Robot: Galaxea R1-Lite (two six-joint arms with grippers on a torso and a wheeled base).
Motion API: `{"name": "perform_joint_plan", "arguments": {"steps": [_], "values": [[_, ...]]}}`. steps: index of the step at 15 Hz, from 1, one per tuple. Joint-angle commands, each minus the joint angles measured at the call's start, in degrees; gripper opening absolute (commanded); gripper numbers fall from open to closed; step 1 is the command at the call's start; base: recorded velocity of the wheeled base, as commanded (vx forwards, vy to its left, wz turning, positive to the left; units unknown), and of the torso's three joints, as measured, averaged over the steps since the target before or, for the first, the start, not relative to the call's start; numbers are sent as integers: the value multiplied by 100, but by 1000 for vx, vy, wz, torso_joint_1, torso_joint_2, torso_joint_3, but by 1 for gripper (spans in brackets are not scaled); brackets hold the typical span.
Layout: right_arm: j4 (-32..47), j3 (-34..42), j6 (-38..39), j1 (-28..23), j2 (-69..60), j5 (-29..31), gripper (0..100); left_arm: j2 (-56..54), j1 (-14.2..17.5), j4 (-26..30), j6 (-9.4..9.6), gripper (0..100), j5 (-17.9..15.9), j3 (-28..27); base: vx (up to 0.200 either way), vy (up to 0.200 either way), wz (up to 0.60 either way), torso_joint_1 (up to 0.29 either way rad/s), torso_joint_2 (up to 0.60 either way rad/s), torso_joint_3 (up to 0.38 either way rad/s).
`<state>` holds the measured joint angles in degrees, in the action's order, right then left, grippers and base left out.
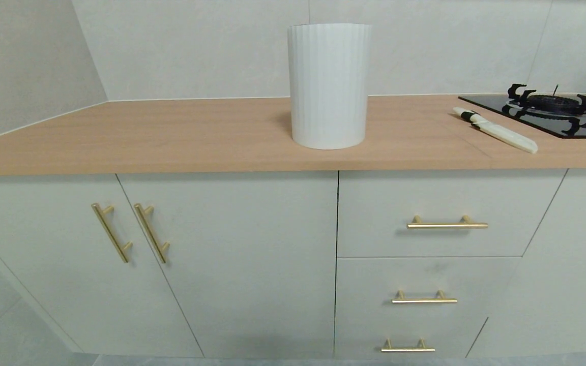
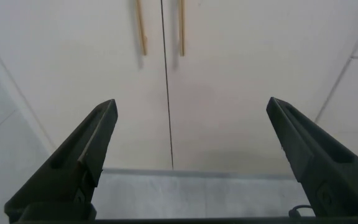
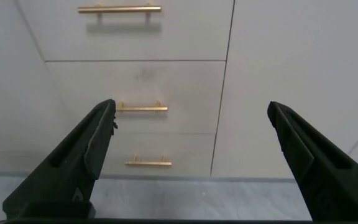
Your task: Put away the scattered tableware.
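Knife (image 1: 494, 133) lay on the counter (image 1: 171, 137) right of the white ribbed holder (image 1: 328, 86), well apart; left gripper (image 2: 191, 102) and right gripper (image 3: 191, 104) gaped wide, holding nothing.

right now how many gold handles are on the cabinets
5. The left door handle and right door handle sit side by side; the top drawer handle, middle drawer handle and bottom drawer handle stack to their right. Others may lie outside the view.

Hob (image 1: 542, 123) partly beyond right edge
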<state>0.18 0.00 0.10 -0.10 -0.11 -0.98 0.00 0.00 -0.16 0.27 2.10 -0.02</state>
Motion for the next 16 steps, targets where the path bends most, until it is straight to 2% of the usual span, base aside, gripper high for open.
{"name": "perform_joint_plan", "arguments": {"steps": [1,8,16], "values": [[-1,0,-1,1,11,1,100,0,0,-2,0,100,1,2,200,0,0,2,-2,2],[-1,0,-1,1,11,1,100,0,0,-2,0,100,1,2,200,0,0,4,1,2],[-1,0,-1,1,11,1,100,0,0,-2,-18,100,1,2,0,0,0,0,0,0]]}}
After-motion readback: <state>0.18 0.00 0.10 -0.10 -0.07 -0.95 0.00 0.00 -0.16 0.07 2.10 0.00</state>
